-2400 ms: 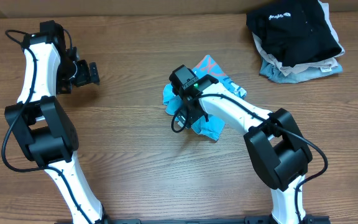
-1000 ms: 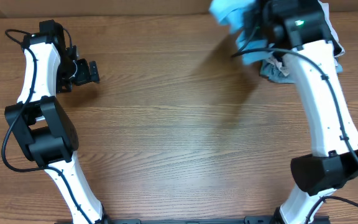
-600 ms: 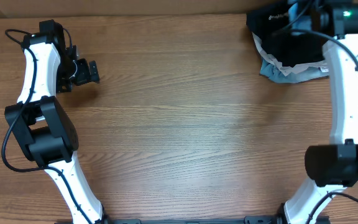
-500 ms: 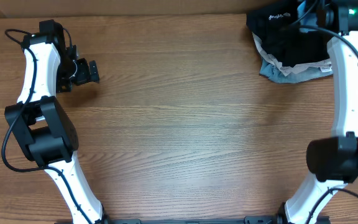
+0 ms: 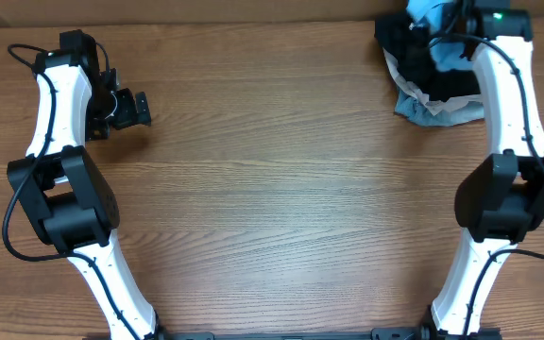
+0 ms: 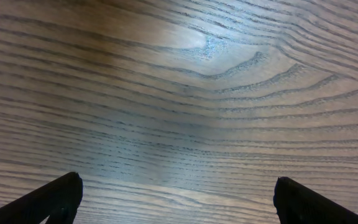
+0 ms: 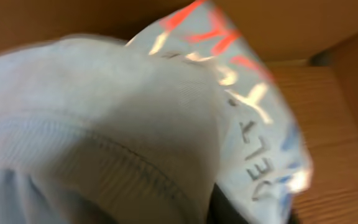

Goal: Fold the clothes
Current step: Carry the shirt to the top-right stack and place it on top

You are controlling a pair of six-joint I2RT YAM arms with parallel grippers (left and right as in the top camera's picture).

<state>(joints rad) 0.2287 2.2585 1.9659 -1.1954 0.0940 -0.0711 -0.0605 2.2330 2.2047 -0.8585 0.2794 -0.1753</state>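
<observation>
Wood-grain table (image 5: 272,189) under even light; a brown, perhaps cardboard, wall (image 5: 206,8) behind

— Can you make out the right gripper's (image 5: 450,17) jaws?
— No. The blurred shirt (image 7: 135,112) fills its wrist view, hiding them. Overhead, the top edge cuts the shirt off, and the arm (image 5: 503,94) covers part of the pile (image 5: 421,99).

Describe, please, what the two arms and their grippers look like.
The left arm and right arm are built of white tubular links joined by bulky black joint housings, with a thin black cable running along each. The left gripper is black, with dark blunt fingers. A small green light glows near the right wrist.
</observation>
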